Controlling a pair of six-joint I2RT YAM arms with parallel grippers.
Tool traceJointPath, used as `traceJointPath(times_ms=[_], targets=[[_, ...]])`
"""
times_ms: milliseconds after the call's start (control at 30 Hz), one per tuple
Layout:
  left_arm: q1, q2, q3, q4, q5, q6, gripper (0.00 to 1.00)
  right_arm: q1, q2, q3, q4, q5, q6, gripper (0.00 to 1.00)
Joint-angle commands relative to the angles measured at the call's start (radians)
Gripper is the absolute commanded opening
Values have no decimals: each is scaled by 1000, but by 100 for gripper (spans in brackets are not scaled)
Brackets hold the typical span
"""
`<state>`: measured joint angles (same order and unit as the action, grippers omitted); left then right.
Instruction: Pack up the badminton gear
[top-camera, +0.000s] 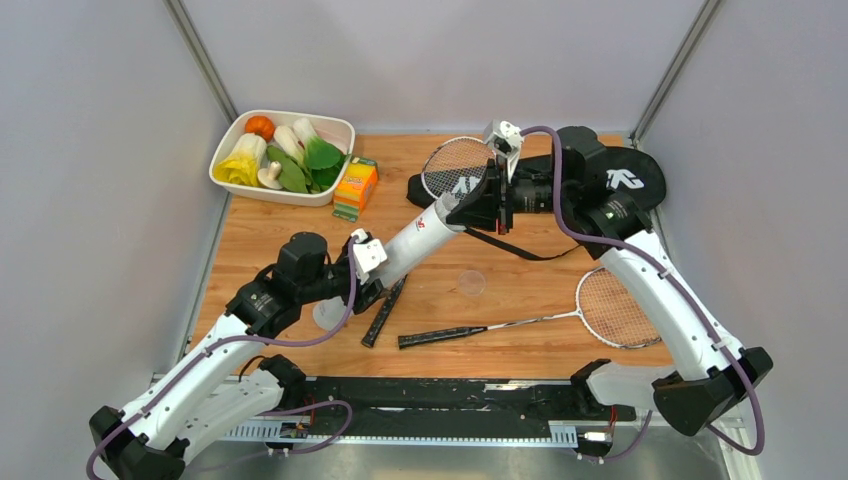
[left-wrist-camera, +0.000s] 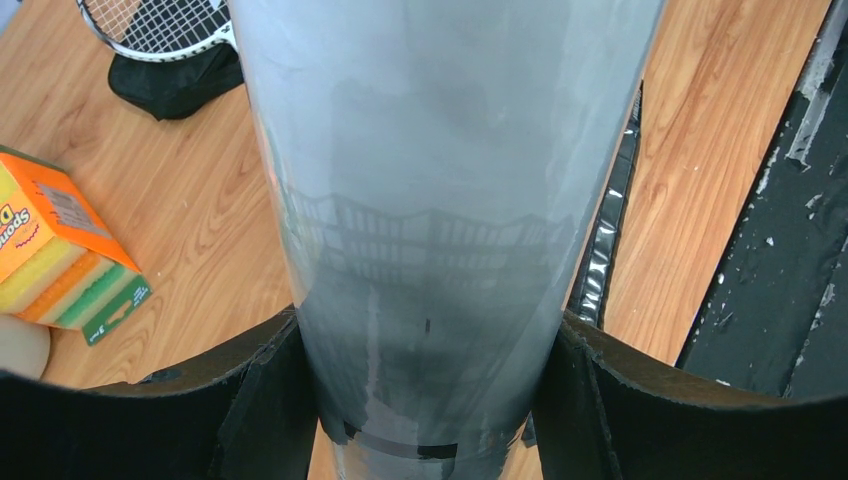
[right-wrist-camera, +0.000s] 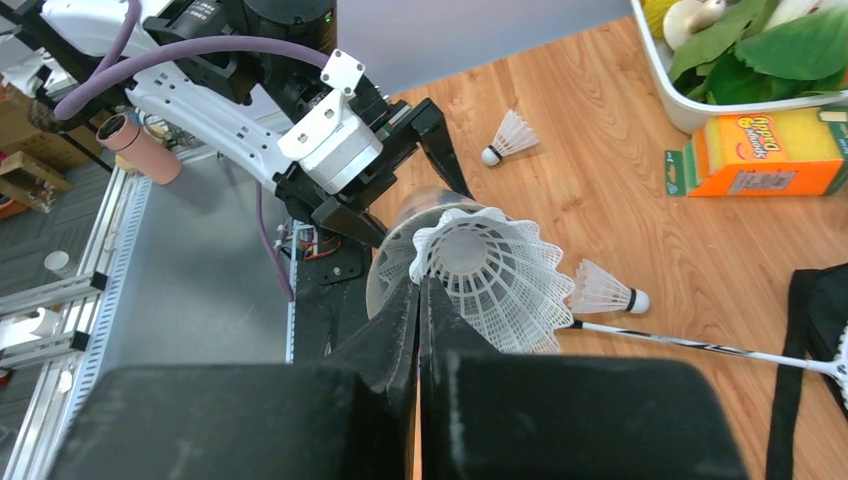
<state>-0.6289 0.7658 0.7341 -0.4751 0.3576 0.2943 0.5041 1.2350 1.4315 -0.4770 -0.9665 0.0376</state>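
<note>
The right gripper (right-wrist-camera: 420, 295) is pinching shut on the feather skirt of a white shuttlecock (right-wrist-camera: 490, 265), holding it at the open mouth of the long white tube (left-wrist-camera: 430, 200). The left gripper (left-wrist-camera: 430, 390) is clasping the tube's far end between wide-set fingers, tilting it above the wooden surface (top-camera: 290, 220). A second shuttlecock (right-wrist-camera: 510, 135) and a third shuttlecock (right-wrist-camera: 600, 290) are lying on the surface. One racket (top-camera: 610, 305) is lying near the front edge, while the other racket (top-camera: 455, 165) is resting its head on the black bag (top-camera: 620, 180).
</note>
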Motion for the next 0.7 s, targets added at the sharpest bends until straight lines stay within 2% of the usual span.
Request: traceJointPath(times_ms=[0, 200, 467, 533, 667], targets=[[-8, -12, 54, 62, 35, 51, 63, 41, 8, 16, 1, 0, -32, 0], [-8, -18, 47, 69, 23, 54, 63, 99, 33, 13, -6, 16, -31, 0], [-8, -31, 35, 90, 10, 46, 63, 116, 54, -9, -10, 36, -31, 1], [-8, -32, 30, 91, 1, 44, 63, 116, 52, -3, -10, 53, -29, 6], [-8, -35, 16, 99, -36, 16, 63, 115, 31, 30, -7, 154, 23, 32]])
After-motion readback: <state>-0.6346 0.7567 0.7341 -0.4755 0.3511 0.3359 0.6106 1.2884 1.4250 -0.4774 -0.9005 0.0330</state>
